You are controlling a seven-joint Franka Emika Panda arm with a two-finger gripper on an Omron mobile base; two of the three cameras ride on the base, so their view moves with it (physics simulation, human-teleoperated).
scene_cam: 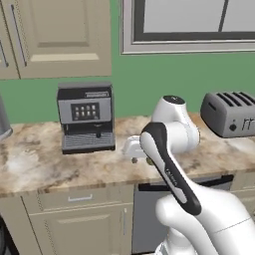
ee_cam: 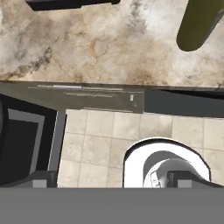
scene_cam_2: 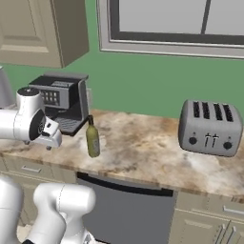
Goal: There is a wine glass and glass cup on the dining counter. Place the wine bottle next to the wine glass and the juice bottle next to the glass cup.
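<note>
Your wine bottle (scene_cam_2: 93, 138) stands upright on the marbled counter (scene_cam_2: 143, 143), just beside the coffee machine (scene_cam_2: 62, 100). The gripper (scene_cam_2: 49, 143) hangs released, jaws wide, holding nothing. Expect smooth, slippery, top-heavy glass: clamp the olive body, not the narrow neck.

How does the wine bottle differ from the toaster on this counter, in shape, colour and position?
The wine bottle is slim and tall with a narrow dark neck; the toaster is a wide, boxy block. The wine bottle is olive green, the toaster grey with dark slots and front knobs. The wine bottle stands near the coffee machine; the toaster sits far to the right, below the window. Both rest upright on the same marbled counter.
</note>
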